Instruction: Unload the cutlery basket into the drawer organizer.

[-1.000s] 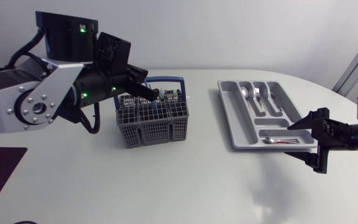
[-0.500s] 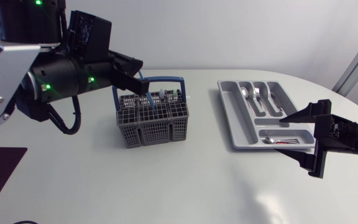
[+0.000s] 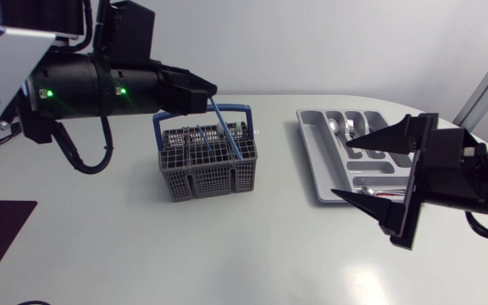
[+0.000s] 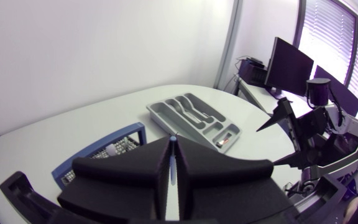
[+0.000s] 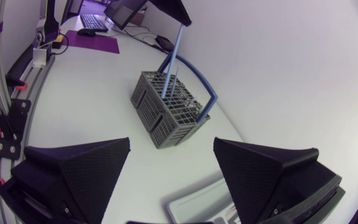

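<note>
Grey mesh cutlery basket with a blue handle point(image 3: 195, 174) sits on our white counter point(image 3: 252, 246). Thin blue-handled utensil point(image 3: 227, 129) is tilted, lower end just above the basket, top pinched in our left jaws above it. Grey plastic drawer organizer point(image 3: 320, 161) lies well apart on our right, with silver cutlery point(image 3: 352, 131) in it. Right jaws are spread wide at its near end.

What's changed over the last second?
The left gripper rose from the basket, drawing a blue utensil up with it; the utensil's lower end is now clear of the basket. The right gripper, open, moved in toward the organizer. Basket and organizer stayed put.
</note>
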### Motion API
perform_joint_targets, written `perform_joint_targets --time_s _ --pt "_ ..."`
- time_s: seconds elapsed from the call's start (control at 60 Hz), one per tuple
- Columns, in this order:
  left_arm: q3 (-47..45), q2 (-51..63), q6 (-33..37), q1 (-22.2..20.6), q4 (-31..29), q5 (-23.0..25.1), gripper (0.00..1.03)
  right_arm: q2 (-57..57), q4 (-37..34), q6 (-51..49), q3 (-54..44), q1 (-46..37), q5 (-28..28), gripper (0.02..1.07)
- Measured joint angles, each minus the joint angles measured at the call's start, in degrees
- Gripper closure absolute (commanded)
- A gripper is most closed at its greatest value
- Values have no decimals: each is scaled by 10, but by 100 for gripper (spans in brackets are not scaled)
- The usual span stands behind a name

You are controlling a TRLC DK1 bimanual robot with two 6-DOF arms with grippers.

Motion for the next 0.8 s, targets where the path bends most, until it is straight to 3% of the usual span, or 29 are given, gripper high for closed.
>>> perform_joint_targets --time_s 0.233,0.483,0.8 --pt "10 59 -13 6 0 99 99 60 24 94 18 95 14 18" --pt "35 98 -16 3 -4 165 99 148 42 134 66 123 9 23" --pt "44 99 -15 -19 -5 189 99 220 54 155 102 126 -12 55"
